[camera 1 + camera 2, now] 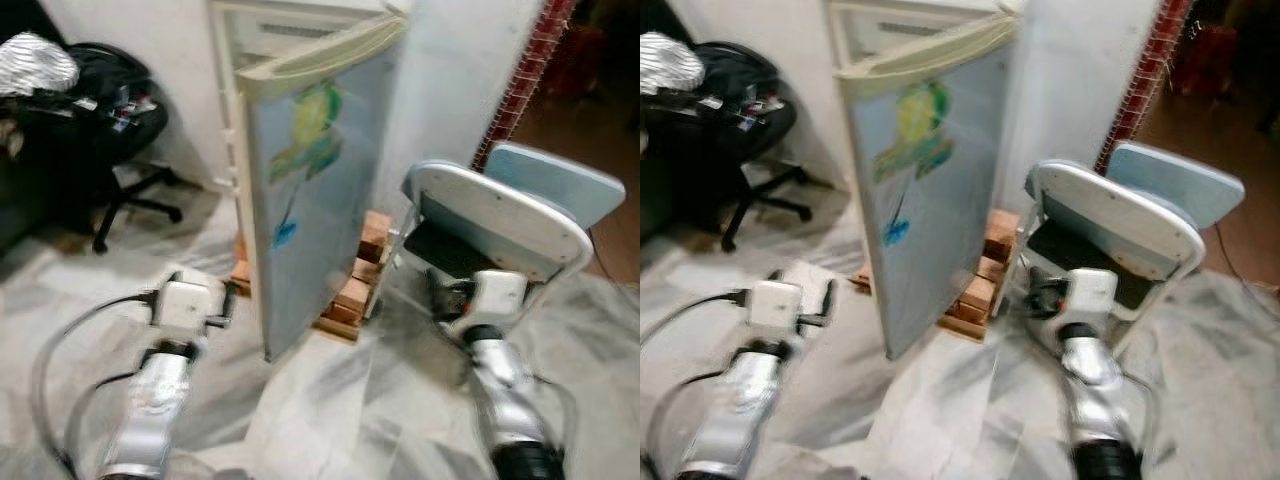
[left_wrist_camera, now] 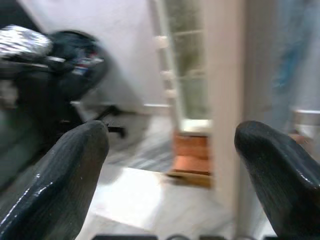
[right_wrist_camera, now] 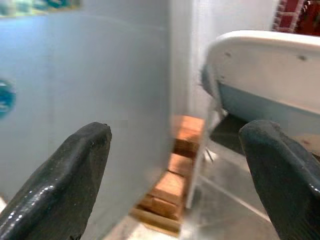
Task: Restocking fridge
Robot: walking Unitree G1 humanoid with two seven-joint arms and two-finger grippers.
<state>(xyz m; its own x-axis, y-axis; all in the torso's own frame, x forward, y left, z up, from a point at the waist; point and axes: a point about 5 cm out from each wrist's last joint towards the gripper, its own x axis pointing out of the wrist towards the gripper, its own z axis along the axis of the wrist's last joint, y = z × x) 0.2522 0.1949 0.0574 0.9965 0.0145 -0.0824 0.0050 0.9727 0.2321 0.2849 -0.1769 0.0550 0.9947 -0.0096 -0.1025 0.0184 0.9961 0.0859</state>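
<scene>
Fridge [image 1: 310, 170] stands mid-frame, door partly open, on wooden blocks [image 1: 355, 285], while the left claw [image 2: 165, 165] and right claw [image 3: 175, 170] spread wide and empty, so fetching food seems next.

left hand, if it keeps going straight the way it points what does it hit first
Probably the edge of the open fridge door: it stands between the left hand's spread fingers, slightly toward one side. Depth is unclear; it might slip past into the fridge interior.
</scene>
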